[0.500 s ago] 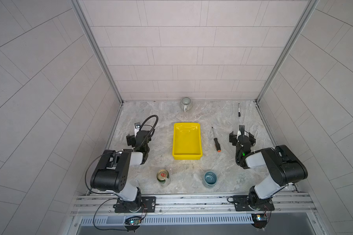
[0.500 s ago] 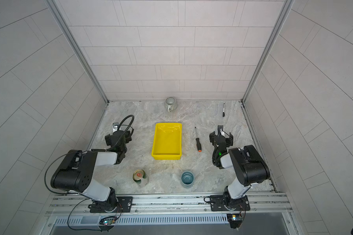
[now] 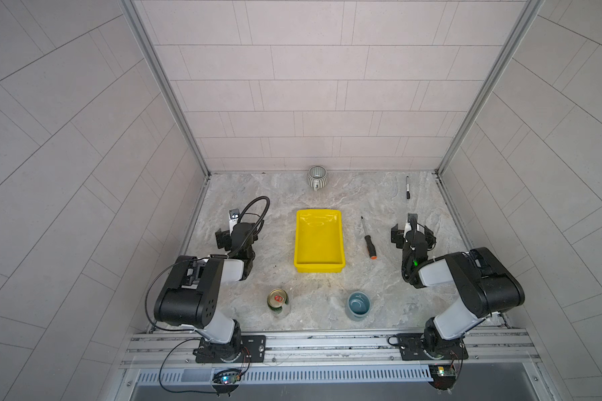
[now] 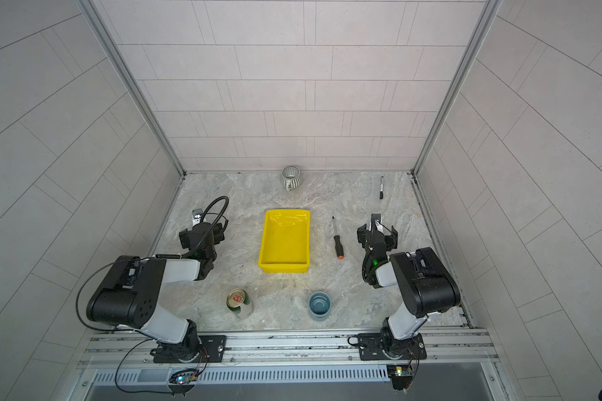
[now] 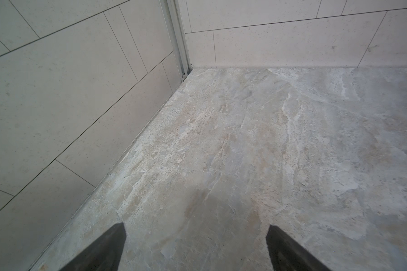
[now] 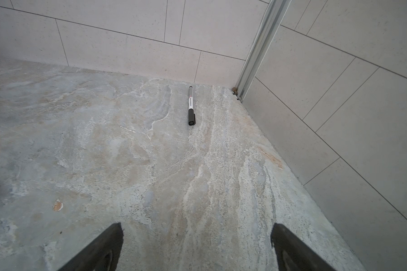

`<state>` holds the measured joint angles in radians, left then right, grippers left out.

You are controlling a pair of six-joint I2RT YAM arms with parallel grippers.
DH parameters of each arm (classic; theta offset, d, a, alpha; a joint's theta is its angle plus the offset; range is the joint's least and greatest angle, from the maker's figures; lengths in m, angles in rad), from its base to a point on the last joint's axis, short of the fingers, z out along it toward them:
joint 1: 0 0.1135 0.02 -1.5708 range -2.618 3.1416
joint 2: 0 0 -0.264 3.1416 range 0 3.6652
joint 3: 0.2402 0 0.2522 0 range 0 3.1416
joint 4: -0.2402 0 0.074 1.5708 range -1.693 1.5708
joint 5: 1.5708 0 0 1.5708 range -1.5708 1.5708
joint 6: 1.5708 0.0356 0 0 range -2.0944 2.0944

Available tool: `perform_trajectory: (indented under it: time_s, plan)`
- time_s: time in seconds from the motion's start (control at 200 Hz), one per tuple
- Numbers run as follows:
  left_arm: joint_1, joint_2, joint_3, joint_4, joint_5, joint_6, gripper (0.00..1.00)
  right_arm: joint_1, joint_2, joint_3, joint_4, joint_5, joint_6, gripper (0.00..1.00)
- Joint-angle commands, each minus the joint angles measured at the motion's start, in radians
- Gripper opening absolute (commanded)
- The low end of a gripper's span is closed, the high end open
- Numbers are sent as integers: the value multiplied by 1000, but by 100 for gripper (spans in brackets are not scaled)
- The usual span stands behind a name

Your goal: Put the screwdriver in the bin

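The bin (image 3: 318, 243) sits empty in the middle. Our right gripper (image 3: 412, 239), jaws wide and empty, stands nearer than our open left gripper (image 5: 195, 234) to the screwdriver (image 3: 368, 239), which lies between bin and right gripper, shaft toward the back wall (image 3: 327, 104). Nothing blocks us; the marker (image 3: 407, 187) lies well apart.

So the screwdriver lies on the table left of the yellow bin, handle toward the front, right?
No, left is wrong. The screwdriver lies on the table right of the yellow bin, handle toward the front, as both top views show.
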<state>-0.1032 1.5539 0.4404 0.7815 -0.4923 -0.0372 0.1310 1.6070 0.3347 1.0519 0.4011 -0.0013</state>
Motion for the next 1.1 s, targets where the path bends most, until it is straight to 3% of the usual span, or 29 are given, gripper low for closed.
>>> perform_trajectory:
  time_s: [0.0, 1.096]
  plan:
    - [0, -4, 8, 28, 0, -12, 100, 13, -4, -17, 54, 27, -20, 99]
    - [0, -10, 0, 36, 4, -10, 100, 18, -6, -40, 96, 21, -27, 99]
